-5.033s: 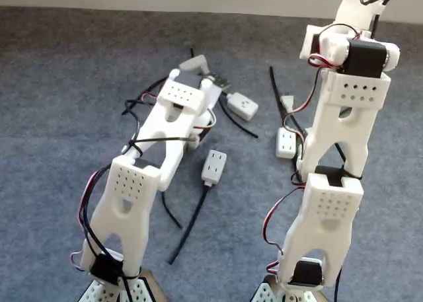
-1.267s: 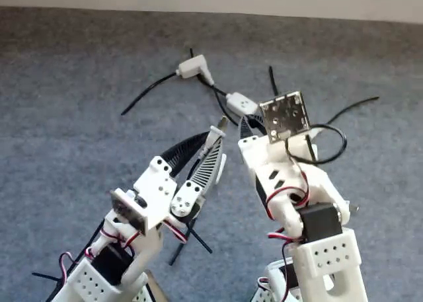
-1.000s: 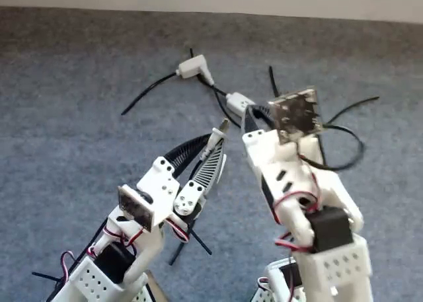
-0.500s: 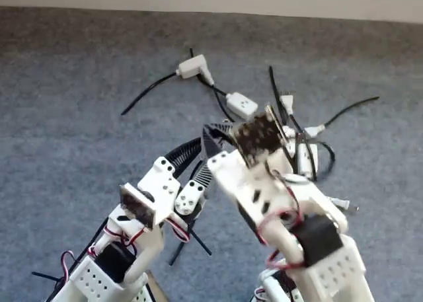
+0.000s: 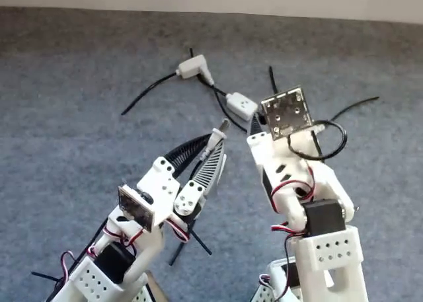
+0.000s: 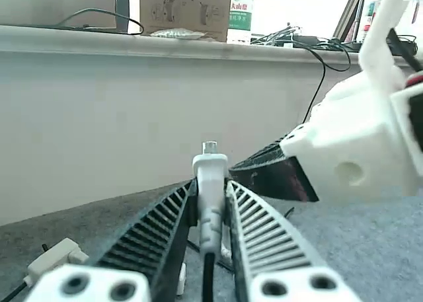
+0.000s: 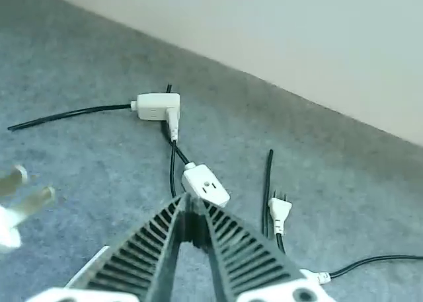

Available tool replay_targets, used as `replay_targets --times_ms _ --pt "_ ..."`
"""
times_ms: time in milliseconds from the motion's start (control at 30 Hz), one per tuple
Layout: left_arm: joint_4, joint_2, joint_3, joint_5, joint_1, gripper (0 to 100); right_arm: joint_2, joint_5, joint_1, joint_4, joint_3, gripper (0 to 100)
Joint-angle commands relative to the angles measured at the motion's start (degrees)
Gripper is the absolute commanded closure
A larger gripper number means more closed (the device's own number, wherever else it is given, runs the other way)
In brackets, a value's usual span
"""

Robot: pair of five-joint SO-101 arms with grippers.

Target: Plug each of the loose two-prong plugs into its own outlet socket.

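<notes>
My left gripper (image 6: 210,188) is closed on a plug (image 6: 209,164). It holds the plug up in the air, prongs pointing away from the wrist, and the cord goes down between the jaws. The right gripper (image 7: 192,206) hangs just beside it, above the carpet (image 7: 79,156). Its jaws are almost together, with something dark in the slit that I cannot identify.

I judge the task is at an early stage, because this plug is not yet in any socket. One socket (image 7: 205,185) lies free on the carpet, and a second plug (image 7: 281,213) lies loose near it. The far block (image 7: 157,106) seems to have a plug in it, but I am not sure.
</notes>
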Motion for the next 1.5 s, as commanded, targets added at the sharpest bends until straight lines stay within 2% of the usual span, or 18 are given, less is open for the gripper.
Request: replay_targets --times_ms 0,100,200,333,400,467,633,900,967,1033,1100,1300,1467 --pt "0.0 0.4 -1.27 1.05 -1.19 99 -2.24 0.53 0.66 4.35 -8.48 99.2" --pt "1.85 0.92 -4.62 9.05 -6.2 99 -3.56 0.44 0.92 11.3 -14.73 99.2" --pt "9.58 5.85 -11.65 14.68 -11.82 99 -4.09 0.44 2.33 19.91 -18.33 99.2" --pt "19.87 22.2 -25.89 14.33 -12.97 99 -4.18 0.44 8.92 27.65 -17.89 99.2" --pt "26.29 32.57 -34.68 10.64 -12.7 99 -4.18 0.44 13.14 29.76 -15.52 99.2" --pt "34.99 41.98 -44.35 8.0 -12.7 99 -4.18 0.44 16.4 31.08 -12.79 99.2" --pt "55.3 57.71 -67.03 7.82 -12.88 99 -4.18 0.44 23.08 32.13 -4.88 99.2" --pt "69.19 78.29 -86.29 8.18 -12.88 99 -4.18 0.26 33.89 31.6 6.11 99.2" --pt "71.82 83.74 -90.77 9.93 -12.7 99 -4.18 -2.02 35.91 31.08 9.45 99.2" --pt "73.58 88.22 -95.34 13.89 -12.79 99 -4.18 -3.96 37.05 29.85 12.7 99.2" --pt "74.9 91.65 -99.3 21.01 -12.7 99 -4.18 -4.66 37.67 28.62 15.52 99.2" --pt "87.47 91.47 -104.84 42.64 -12.7 99 -4.18 -4.84 37.93 28.35 19.47 99.2" --pt "82.55 92.97 -102.73 56.53 -11.03 99 -4.18 -4.84 37.93 28.44 21.32 99.2"
